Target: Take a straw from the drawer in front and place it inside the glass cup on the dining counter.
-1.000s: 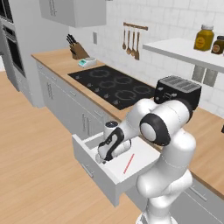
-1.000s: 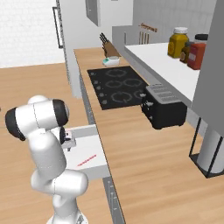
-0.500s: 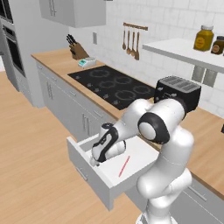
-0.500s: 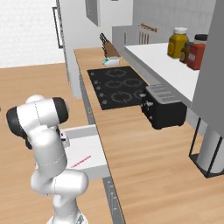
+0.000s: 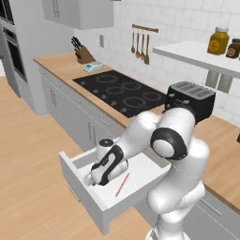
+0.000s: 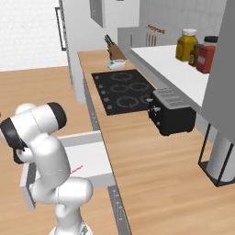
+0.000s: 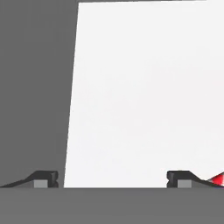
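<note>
The drawer [image 5: 85,183] stands pulled out from under the wall-side counter, its pale floor bare except for the red-and-white straw [image 5: 123,184], which lies flat near the right side. My gripper [image 5: 90,180] reaches down into the drawer's left part, close to the front panel and left of the straw. In the hand view my gripper [image 7: 111,179] is open, fingertips [image 7: 43,179] wide apart over the white floor, with the grey drawer wall [image 7: 35,87] on the left and a red tip of the straw [image 7: 217,178] at the right edge. From the right, the straw [image 6: 76,169] lies in the drawer [image 6: 94,158]. The glass cup and dining counter are out of view.
A black cooktop [image 5: 123,91] and a black toaster [image 5: 190,98] sit on the wood counter above the drawer. A knife block [image 5: 83,54] stands at the far end, jars [image 5: 218,41] on a shelf. Wood floor [image 5: 33,178] lies open to the left of the drawer.
The drawer has slid further out from the cabinet, and my hand has moved outward with it, staying low inside by the front panel. The straw lies as before.
</note>
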You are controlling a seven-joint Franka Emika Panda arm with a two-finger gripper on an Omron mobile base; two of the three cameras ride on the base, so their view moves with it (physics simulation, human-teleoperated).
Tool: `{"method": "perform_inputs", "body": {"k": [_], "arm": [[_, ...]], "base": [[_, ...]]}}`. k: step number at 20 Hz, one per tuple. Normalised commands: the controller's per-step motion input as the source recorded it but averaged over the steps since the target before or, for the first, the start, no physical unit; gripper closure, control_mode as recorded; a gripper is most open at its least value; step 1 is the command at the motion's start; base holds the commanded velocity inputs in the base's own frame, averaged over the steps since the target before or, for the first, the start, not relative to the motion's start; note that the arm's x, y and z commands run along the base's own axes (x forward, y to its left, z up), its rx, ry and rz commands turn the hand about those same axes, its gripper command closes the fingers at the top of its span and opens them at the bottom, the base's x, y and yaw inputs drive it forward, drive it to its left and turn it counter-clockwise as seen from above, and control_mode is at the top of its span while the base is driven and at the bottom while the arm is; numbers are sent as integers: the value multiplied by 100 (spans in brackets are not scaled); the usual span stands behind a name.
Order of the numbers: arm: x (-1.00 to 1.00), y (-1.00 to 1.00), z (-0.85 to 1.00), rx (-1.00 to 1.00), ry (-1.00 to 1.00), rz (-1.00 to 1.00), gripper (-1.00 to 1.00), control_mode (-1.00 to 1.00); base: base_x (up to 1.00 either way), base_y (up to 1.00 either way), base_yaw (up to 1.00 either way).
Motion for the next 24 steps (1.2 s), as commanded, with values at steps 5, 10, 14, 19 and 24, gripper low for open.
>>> {"method": "perform_inputs", "body": {"k": [5, 10, 14, 19, 24], "arm": [[37, -89, 3, -7, 1, -35, -100, -100], [49, -90, 0, 0, 4, -27, -100, -100], [20, -51, -6, 0, 8, -20, -100, -100], [1, -26, -27, 0, 4, -14, -100, -100], [2, -5, -34, 0, 0, -10, -100, -100]], "base": [[0, 0, 0], [0, 0, 0], [0, 0, 0], [0, 0, 0], [0, 0, 0]]}}
